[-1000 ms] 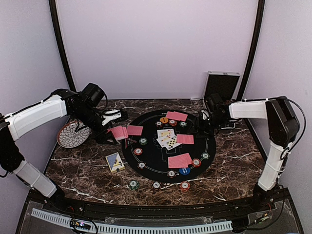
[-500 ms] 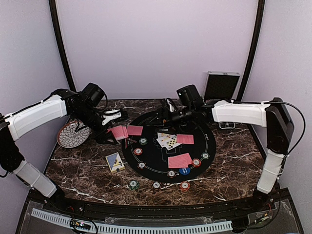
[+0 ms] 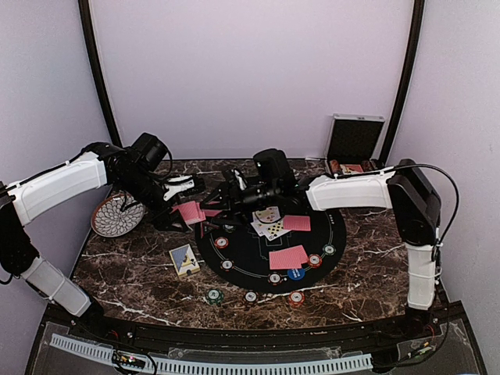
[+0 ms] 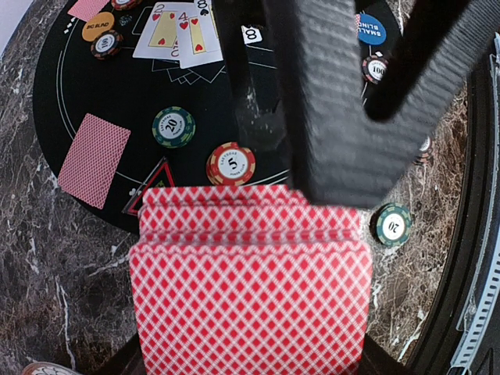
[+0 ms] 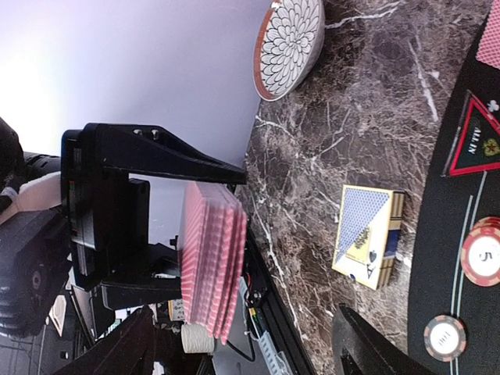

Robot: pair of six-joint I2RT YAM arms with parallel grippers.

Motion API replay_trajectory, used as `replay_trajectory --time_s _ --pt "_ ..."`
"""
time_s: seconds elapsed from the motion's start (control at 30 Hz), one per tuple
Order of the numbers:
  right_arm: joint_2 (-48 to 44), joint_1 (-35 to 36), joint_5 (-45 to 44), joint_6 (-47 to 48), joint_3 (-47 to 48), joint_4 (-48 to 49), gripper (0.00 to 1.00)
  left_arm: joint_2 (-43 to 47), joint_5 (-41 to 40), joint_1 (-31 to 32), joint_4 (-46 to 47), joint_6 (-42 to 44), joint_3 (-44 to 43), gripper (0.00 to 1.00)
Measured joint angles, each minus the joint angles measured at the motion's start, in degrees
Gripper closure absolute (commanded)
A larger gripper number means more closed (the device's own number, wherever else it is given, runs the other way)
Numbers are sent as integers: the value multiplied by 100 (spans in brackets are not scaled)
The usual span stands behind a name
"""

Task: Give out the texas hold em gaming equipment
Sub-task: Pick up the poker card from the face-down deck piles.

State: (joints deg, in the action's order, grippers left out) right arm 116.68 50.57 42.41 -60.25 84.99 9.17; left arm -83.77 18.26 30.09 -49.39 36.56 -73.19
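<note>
"20" on green chip [image 4: 173,126]

Card deck [image 4: 250,305] bottom beyond frame

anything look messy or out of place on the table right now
The face-up cards on the mat overlap crookedly, not in a row. Three chips lie off the mat on the marble near the front edge.

red-backed cards [image 4: 250,289] fill foreground; green chip [image 4: 173,126], red chip [image 4: 231,163] beyond
</note>
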Motion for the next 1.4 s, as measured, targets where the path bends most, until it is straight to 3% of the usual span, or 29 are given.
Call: replay_trajectory --time_s 0.43,0.7,1.4 --pt "706 282 170 -468 680 503 23 0 26 0 2 0 0 100" --pt "1064 354 238 -566 992 485 29 0 37 0 2 0 0 100" --pt "787 205 90 -90 874 -127 40 0 17 2 0 4 0 100"
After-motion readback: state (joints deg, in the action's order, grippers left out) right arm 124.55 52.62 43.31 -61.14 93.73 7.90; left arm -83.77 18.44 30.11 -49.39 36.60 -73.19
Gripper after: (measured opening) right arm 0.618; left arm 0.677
